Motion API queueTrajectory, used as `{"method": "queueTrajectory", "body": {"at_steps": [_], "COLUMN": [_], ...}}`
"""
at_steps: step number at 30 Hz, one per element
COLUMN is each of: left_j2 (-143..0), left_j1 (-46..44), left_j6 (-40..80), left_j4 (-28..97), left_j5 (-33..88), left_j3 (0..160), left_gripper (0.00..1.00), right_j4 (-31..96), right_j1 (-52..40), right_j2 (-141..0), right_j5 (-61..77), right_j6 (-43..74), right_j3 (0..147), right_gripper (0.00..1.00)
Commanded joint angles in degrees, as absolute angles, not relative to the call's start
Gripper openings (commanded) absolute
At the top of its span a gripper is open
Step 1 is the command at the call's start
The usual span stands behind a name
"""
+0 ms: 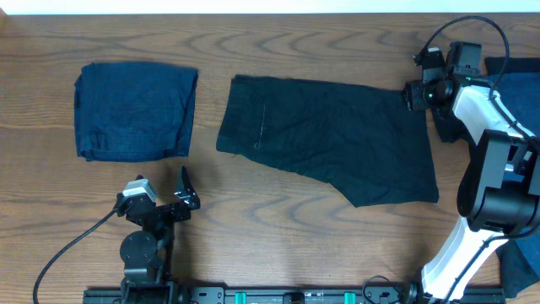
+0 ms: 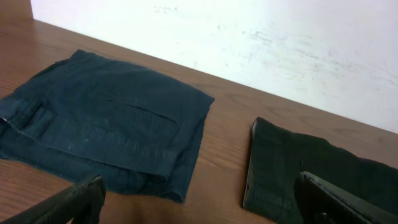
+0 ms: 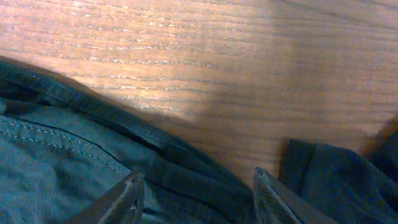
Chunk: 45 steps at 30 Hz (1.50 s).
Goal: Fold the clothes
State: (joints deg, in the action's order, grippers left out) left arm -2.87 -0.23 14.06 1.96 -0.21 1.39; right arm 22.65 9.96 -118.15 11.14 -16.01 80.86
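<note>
Brown wood-grain table (image 1: 278, 228) under everything, pale scuffed wall (image 2: 280, 43) along its far edge.

A bare strip of desk (image 1: 211, 110) runs between the folded navy garment (image 1: 135, 110) and the spread black garment (image 1: 329, 139), leaving a passage front to back. In front of the black garment, the desk lies bare between the left arm (image 1: 148, 232) and the right arm (image 1: 494, 169). The right arm's black gripper covers the black garment's far right corner, and more dark cloth (image 1: 516, 84) lies just beyond it. A narrow band is bare along the far edge.
</note>
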Motion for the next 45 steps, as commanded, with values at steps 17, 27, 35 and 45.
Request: {"method": "queueTrajectory", "body": {"at_steps": [17,27,35,45], "left_j2": [-2.48,-2.48,-2.48,-2.48], "left_j1": [-0.45,-0.45,-0.45,-0.45], "left_j6": [13.32,13.32,13.32,13.32], "left_j4": [4.05,4.05,4.05,4.05], "left_j5": [-1.13,-1.13,-1.13,-1.13], "left_j3": [0.23,0.23,0.23,0.23], "left_gripper": [0.98,0.98,0.98,0.98], "right_j4": [23.33,24.93,25.61,25.47], "right_j1": [10.41,10.07,10.07,10.11], "right_j2": [-119.81,-119.79,-119.81,-119.87], "right_j5": [12.51,13.67,13.52,13.85], "right_j6": [-15.20,-15.42,-16.36,-16.32], "right_j3": [80.77,80.77,80.77,80.77], "right_gripper": [0.01,0.05,0.38,0.01]}}
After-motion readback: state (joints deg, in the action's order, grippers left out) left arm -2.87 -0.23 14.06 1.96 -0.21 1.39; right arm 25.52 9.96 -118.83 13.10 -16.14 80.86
